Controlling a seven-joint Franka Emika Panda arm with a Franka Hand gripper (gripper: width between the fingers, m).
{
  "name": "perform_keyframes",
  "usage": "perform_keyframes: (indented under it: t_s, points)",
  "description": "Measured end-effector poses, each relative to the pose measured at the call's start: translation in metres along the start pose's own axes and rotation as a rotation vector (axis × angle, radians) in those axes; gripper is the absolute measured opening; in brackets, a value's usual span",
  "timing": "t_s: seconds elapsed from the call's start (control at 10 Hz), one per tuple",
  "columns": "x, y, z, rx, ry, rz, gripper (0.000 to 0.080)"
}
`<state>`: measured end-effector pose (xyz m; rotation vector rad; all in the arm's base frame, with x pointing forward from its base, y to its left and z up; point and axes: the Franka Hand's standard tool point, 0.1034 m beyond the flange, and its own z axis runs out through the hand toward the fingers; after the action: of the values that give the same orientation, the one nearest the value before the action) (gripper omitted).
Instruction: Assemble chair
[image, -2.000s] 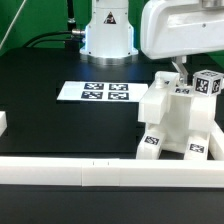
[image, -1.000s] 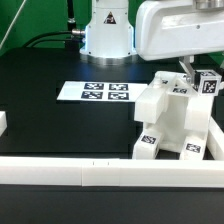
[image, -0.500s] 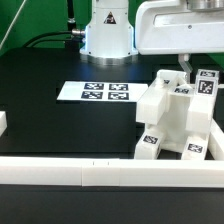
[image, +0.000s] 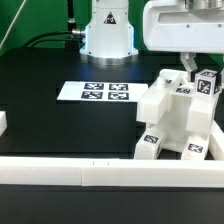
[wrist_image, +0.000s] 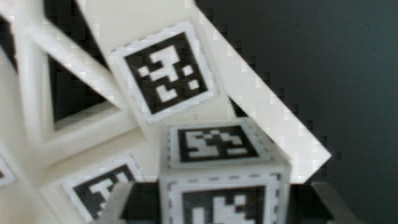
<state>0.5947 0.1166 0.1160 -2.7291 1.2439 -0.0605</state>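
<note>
The partly built chair (image: 172, 122), chunky white pieces with black-and-white tags, stands at the exterior view's right on the black table. At its upper right corner sits a small white tagged block (image: 207, 83). My gripper (image: 192, 66) comes down from above right beside that block. In the wrist view the same block (wrist_image: 221, 148) fills the space between my two dark fingers (wrist_image: 324, 203), so the gripper (wrist_image: 222, 207) is shut on it. Behind the block, a tagged white chair frame (wrist_image: 164, 68) with an opening shows.
The marker board (image: 95, 93) lies flat mid-table, left of the chair. A long white rail (image: 90, 172) runs along the front, and a short white piece (image: 3, 122) stands at the exterior view's left edge. The arm's base (image: 108, 35) is at the back.
The arm's head has turned almost in place. The small block has barely shifted and is now in the grip; the chair has not moved.
</note>
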Motion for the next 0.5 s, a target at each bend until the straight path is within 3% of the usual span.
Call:
perform_keyframes:
  t_s: [0.2,0.3,0.4,0.5]
  points:
    - [-0.0004,0.0000,0.0000,0.002,-0.003,0.073,0.0284]
    - [-0.0011,-0.0003,0.0005,0.002,-0.005,0.093,0.0368]
    - [-0.0007,-0.0005,-0.0003,0.002,-0.005,0.043,0.0368]
    - [0.0006,-0.0013,-0.0027,0.000,-0.010,-0.003,0.0552]
